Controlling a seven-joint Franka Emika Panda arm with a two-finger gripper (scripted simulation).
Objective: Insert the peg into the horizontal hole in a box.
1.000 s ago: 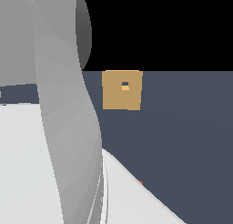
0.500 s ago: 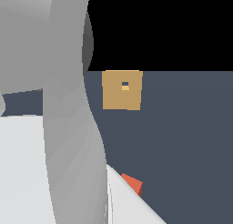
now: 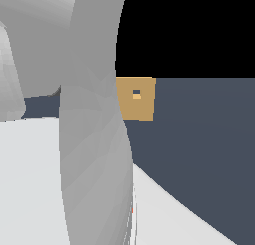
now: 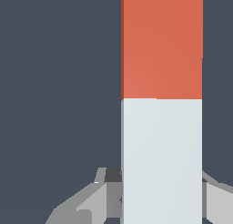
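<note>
Mostly hidden: arm (image 3: pixel 89 139) masks scene | gripper (image 4: pixel 159 205) clamps peg (image 4: pixel 161 104) | box (image 3: pixel 136 98) edge covered

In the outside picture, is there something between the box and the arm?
No. In the exterior view the arm overlaps the box's left edge; no object shows between them.

– The peg?
– A long square bar (image 4: pixel 162 104), one half orange-red, the other white, seen in the wrist view; its white end runs down between grey fingers (image 4: pixel 91 202).
– And the box?
– A plain tan cube (image 3: pixel 136 98) on the dark floor in the exterior view, upright, partly behind the arm.
– The hole?
– A small square opening (image 3: pixel 137 93) in the middle of its front face.
</note>
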